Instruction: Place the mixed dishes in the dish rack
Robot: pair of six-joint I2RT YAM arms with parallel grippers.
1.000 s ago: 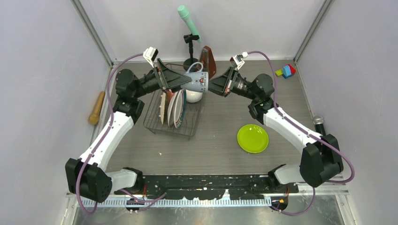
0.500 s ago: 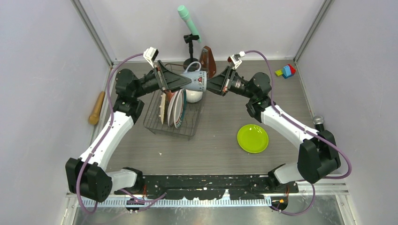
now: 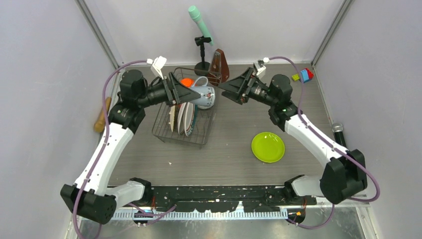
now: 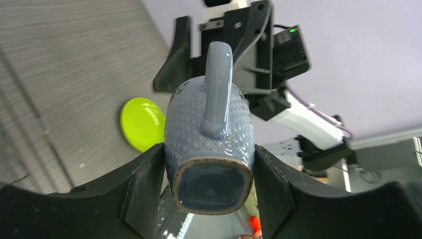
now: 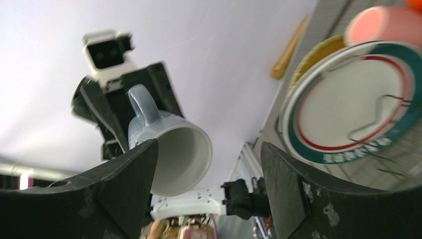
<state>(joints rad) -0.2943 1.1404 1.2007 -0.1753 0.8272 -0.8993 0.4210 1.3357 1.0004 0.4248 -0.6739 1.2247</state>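
A blue-grey mug [image 3: 203,94] with a white inside hangs sideways over the far end of the dish rack [image 3: 182,133]. My left gripper [image 3: 195,93] is shut on its base, fingers [image 4: 142,186] pressed to both sides of the mug [image 4: 209,144]. My right gripper [image 3: 227,91] stands open just right of the mug's mouth [image 5: 174,152], apart from it, nothing between its fingers [image 5: 281,184]. White plates with red-green marks [image 3: 187,114] and a tan plate [image 5: 318,52] stand in the rack, beside an orange bowl [image 3: 186,82] and a pink dish [image 5: 380,25]. The lime-green plate [image 3: 267,147] lies flat on the table.
A brown metronome [image 3: 219,64] and a microphone stand [image 3: 202,47] sit behind the rack. Coloured toy blocks [image 3: 303,75] lie at the far right, a wooden handle [image 3: 103,114] by the left wall, a microphone [image 3: 338,130] by the right wall.
My right gripper has opened, let go of the mug's rim and drawn back to the right. The left arm has carried the mug a little left and lower over the rack.
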